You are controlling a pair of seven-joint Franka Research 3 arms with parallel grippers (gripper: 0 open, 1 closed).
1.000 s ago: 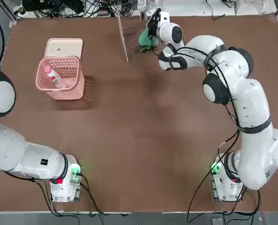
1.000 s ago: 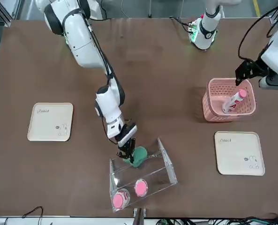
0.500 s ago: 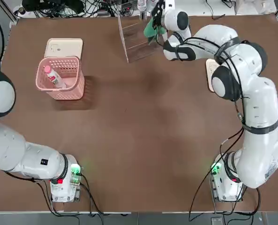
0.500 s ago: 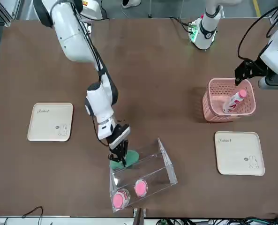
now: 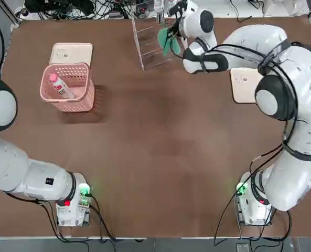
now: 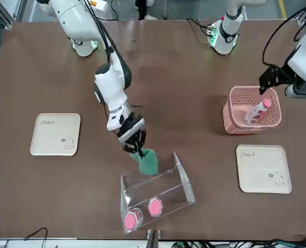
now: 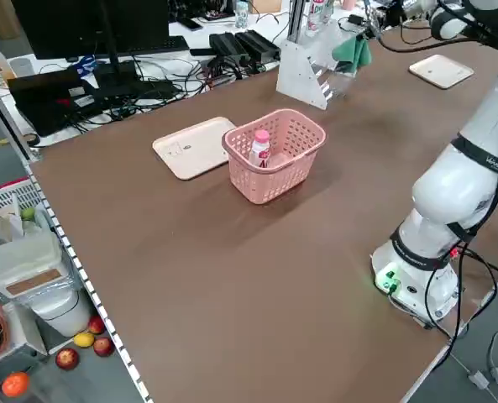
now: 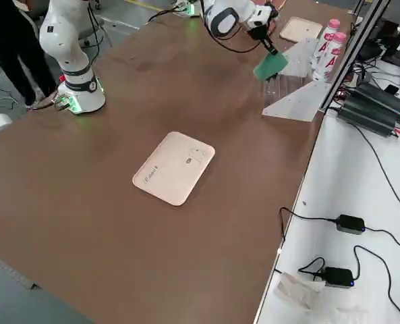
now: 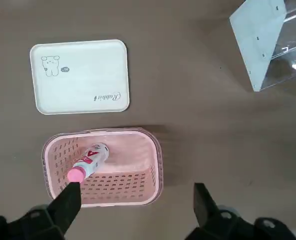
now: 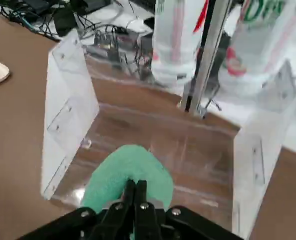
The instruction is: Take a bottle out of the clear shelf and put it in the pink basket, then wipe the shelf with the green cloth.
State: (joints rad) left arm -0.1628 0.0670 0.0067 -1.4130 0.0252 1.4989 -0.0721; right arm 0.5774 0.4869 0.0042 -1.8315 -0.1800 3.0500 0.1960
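The cloth (image 6: 147, 163) has lifted off the shelf (image 6: 158, 194) floor and now hangs at its open front, pinched in my right gripper (image 6: 136, 146). Bottle (image 5: 60, 87) lies in the basket (image 5: 67, 88); wiping appears nearly done.
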